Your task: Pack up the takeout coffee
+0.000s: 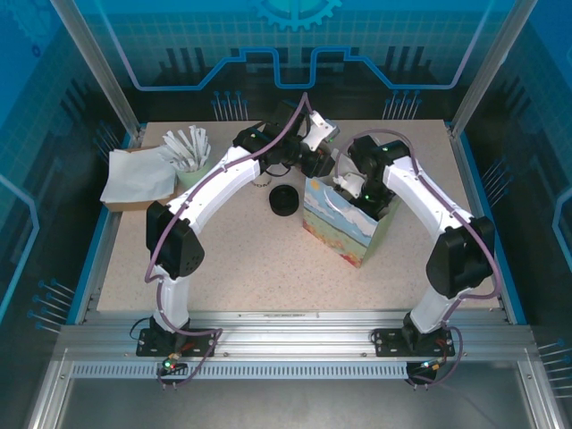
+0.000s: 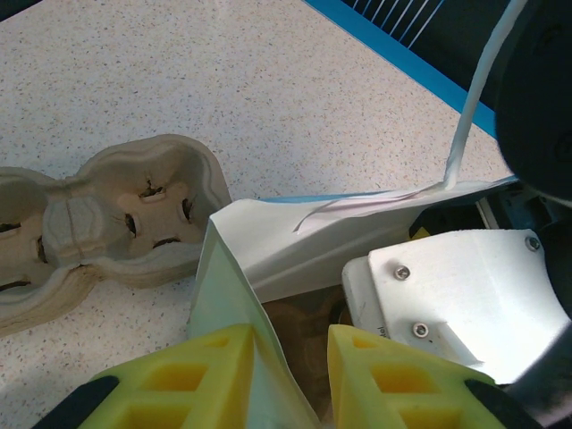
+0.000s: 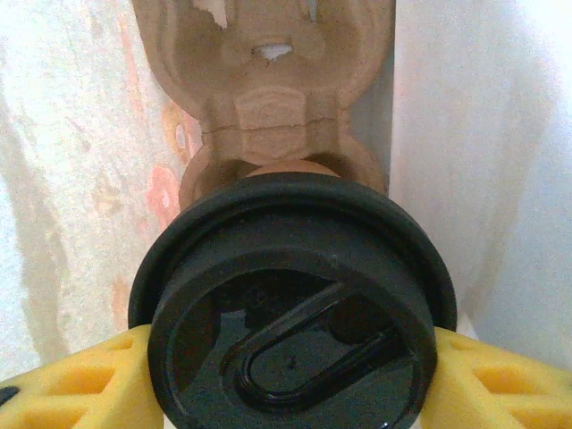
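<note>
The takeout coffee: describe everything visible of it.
The takeout coffee shows mostly its round, glossy black plastic lid with a raised oval ridge; a sliver of brownish cup body peeks beyond the rim. It sits between the right gripper's yellow fingers, inside the paper bag, above a pulp cup carrier.

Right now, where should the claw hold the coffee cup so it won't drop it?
By the black lid's raised top, from above, one yellow finger on each side, as the right claw has it. The lid flares wider than the takeout coffee body. Bag walls block any sideways approach.
</note>
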Controlling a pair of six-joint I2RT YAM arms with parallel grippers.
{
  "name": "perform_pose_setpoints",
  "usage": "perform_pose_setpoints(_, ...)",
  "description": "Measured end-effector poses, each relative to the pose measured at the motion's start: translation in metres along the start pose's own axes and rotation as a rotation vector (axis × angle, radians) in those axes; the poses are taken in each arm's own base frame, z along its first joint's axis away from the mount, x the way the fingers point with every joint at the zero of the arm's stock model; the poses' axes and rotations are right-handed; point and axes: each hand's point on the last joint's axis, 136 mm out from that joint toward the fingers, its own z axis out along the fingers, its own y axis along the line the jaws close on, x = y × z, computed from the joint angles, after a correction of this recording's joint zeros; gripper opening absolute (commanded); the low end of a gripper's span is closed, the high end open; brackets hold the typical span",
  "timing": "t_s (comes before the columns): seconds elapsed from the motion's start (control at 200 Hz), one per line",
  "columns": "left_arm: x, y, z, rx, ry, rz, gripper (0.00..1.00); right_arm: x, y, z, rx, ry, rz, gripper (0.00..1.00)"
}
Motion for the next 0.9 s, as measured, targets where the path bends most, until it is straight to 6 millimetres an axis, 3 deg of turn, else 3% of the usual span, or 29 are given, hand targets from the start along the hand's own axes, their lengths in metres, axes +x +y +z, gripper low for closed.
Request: perform_pose_setpoints(0.9,0.0002,0.0011,-0.0003,-0.002,0.000,-0.001,0.29,0.0004,-0.0020,0.0049,-0.004,0.009,0.009,0.35)
